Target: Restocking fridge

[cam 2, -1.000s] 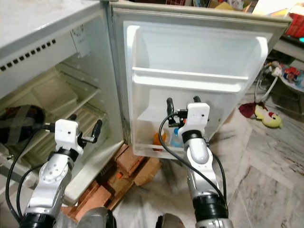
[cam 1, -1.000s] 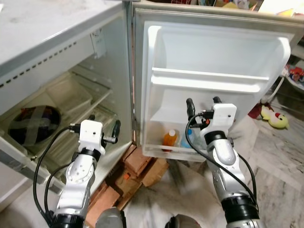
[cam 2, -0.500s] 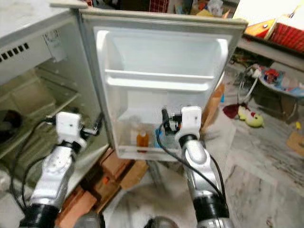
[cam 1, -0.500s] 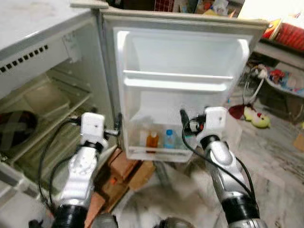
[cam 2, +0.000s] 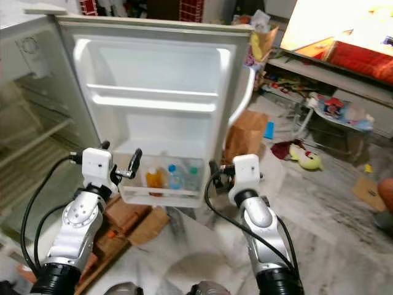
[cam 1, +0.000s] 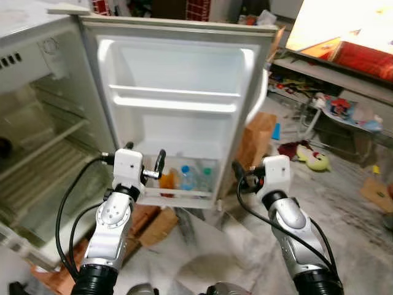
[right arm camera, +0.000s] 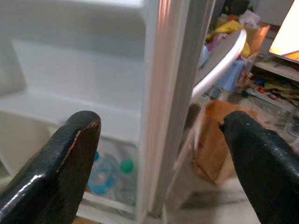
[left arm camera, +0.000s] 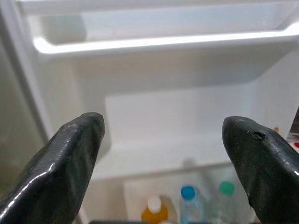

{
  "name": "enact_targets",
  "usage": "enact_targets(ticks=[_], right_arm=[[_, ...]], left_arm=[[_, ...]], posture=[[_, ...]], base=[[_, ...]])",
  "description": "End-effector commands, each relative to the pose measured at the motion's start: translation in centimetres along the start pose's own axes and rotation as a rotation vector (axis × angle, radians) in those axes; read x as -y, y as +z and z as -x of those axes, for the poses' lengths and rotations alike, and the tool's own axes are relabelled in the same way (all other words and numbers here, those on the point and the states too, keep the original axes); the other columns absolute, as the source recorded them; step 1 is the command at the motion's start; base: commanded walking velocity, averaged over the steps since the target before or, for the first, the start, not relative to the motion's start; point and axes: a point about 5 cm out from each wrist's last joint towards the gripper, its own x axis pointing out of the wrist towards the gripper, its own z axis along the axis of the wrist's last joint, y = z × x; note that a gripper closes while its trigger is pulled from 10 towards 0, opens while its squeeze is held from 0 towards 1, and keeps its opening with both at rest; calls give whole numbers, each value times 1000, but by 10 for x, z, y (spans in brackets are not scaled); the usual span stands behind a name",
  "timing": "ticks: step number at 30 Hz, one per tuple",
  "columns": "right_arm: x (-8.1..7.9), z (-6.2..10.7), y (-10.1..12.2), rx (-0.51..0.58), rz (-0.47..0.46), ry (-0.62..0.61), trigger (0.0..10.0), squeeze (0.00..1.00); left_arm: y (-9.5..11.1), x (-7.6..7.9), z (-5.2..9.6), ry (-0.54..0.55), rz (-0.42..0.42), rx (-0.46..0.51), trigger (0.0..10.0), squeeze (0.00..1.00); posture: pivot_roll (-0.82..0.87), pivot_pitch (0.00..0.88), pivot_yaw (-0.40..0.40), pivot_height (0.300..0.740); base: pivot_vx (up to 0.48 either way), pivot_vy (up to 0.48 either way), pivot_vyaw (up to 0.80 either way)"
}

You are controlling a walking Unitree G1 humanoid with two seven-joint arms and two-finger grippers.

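The fridge door [cam 1: 178, 86] stands open, its white inner side facing me. Its bottom door shelf [cam 1: 178, 193] holds an orange bottle [cam 1: 167, 179], a blue-capped bottle [cam 1: 187, 178] and a green-capped bottle [cam 1: 206, 178]. The upper door shelf [cam 1: 175, 101] is bare. My left gripper [cam 1: 145, 155] is open and holds nothing, just in front of the bottom shelf's left end. My right gripper [cam 2: 216, 175] is open and holds nothing, off the door's free edge [right arm camera: 173, 93], near the brown paper bag. The left wrist view looks down on the bottles [left arm camera: 188, 200].
The fridge compartment [cam 1: 37, 141] with wire shelves lies open at the left. Bricks and cardboard [cam 1: 147, 221] sit under the door. A brown paper bag [cam 1: 255, 138], a yellow plush toy [cam 1: 313, 158] and a cluttered low shelf [cam 1: 344, 104] stand at the right on marble floor [cam 1: 344, 203].
The camera has swung right, so the fridge sits further left in view. My right gripper now lies past the door's free edge instead of before the bottom shelf. Both grippers stay open.
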Motion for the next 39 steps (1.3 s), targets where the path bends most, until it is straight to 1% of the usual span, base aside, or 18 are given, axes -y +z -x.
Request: enact_targets(ticks=[1,3,5,10,13,16,17,19,20,22,23,25,26,28,30,33,37,39], right_arm=[[1,-5,15,68,11,-1,10000,0],[1,-5,15,64,12,0,10000,0],[6,-7,14,61,4,-42,10000,0],[3,-11,18,91,-8,-49,10000,0],[3,-14,20,96,-9,-52,10000,0],[8,-15,24,117,-4,-78,10000,0],[14,-14,27,134,1,-107,10000,0],[22,-11,27,143,1,-151,10000,0],[30,-7,25,146,4,-197,10000,0],[36,-2,23,146,2,-234,10000,0],[36,-2,23,146,2,-234,10000,0],[39,4,19,145,0,-264,10000,0],[39,8,16,140,3,-267,10000,0],[38,10,14,137,7,-265,10000,0],[36,12,11,129,14,-259,10000,0],[30,12,6,111,15,-233,10000,0],[24,4,13,133,18,-191,10000,0],[18,-9,25,172,36,-144,10000,0]], left_arm=[[1,0,-3,-8,-13,4,10000,0],[1,0,-3,-9,-16,4,10000,0],[2,0,-4,-11,-40,5,10000,0],[2,-3,-6,-8,-54,7,10000,0],[1,-6,-6,-13,-80,-7,10000,0],[-4,-10,-5,-5,-97,-39,10000,0],[-6,-17,-2,8,-101,-56,10000,0],[-8,-24,1,20,-102,-74,10000,0],[-11,-30,4,17,-112,-93,10000,0],[-13,-32,4,0,-123,-106,10000,0],[-13,-32,4,0,-123,-106,10000,0],[-17,-31,3,-27,-126,-127,10000,0],[-19,-29,2,-43,-136,-129,10000,0],[-19,-27,1,-54,-150,-120,10000,0],[-20,-23,-1,-55,-131,-111,10000,0],[-23,-18,0,-41,-104,-110,10000,0],[-24,-14,1,-32,-85,-103,10000,0],[-25,-12,1,-22,-77,-96,10000,0]], posture=[[29,0,-63,740],[31,0,-63,740],[35,0,-63,740],[36,0,-57,740],[35,0,-46,740],[35,0,-16,740],[35,0,4,740],[30,0,29,740],[24,0,52,740],[12,0,73,740],[12,0,73,740],[-7,0,68,740],[-12,0,48,740],[-12,0,42,740],[-9,0,12,740],[-8,0,-1,740],[-5,0,-13,740],[6,0,-23,740]], base=[[0,-480,0],[0,-480,0],[0,-469,0],[0,-424,0],[0,-420,0],[0,0,0],[0,0,0],[0,0,0],[0,0,0],[0,0,0],[0,0,0],[0,0,0],[0,0,0],[0,0,0],[0,0,694],[0,0,794],[0,-301,791],[0,-437,791]])
